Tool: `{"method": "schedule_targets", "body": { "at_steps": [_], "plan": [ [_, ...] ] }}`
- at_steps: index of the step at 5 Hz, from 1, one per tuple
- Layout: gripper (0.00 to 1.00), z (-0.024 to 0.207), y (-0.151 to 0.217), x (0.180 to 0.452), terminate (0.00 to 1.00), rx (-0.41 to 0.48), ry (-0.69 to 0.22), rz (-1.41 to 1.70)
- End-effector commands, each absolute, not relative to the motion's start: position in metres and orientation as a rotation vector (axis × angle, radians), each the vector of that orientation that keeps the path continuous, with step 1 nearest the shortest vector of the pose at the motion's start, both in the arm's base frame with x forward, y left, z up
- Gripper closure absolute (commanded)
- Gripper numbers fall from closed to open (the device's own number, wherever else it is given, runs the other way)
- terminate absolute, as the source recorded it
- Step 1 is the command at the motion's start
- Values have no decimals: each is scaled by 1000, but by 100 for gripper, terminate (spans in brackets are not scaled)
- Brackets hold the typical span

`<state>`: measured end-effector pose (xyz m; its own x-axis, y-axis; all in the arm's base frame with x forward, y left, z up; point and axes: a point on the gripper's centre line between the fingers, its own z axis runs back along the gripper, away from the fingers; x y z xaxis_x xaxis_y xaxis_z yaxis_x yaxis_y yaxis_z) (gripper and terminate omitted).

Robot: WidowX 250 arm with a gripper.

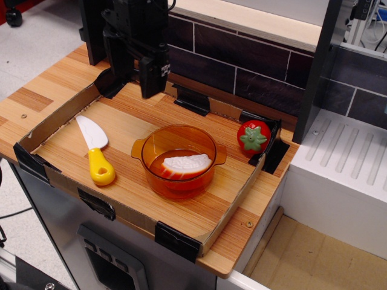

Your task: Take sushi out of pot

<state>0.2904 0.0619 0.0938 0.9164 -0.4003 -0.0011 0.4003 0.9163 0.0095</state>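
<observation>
The amber transparent pot (158,142) stands in the middle of a wooden tray. The sushi (187,163) lies inside it, white ridged rice side up, orange-red salmon below. My black gripper (134,86) hangs at the back left of the tray, above and behind the pot, well apart from it. Its two fingers (151,75) point down with a gap between them and nothing held.
A toy knife (95,151) with a white blade and yellow handle lies left of the pot. A red strawberry-like toy (253,138) with a green top sits in the tray's back right corner. Low cardboard walls (57,118) ring the tray. A dark tiled wall stands behind.
</observation>
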Motion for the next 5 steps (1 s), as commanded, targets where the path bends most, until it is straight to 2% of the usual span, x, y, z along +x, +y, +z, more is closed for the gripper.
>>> {"method": "schedule_targets", "body": {
  "at_steps": [1,2,5],
  "plan": [
    [0,97,51,276,0,-17,-10,-697],
    [0,86,41,273,0,-46,6,-762],
    [0,61,15,269,0,-4,-4,-793]
  ]
}}
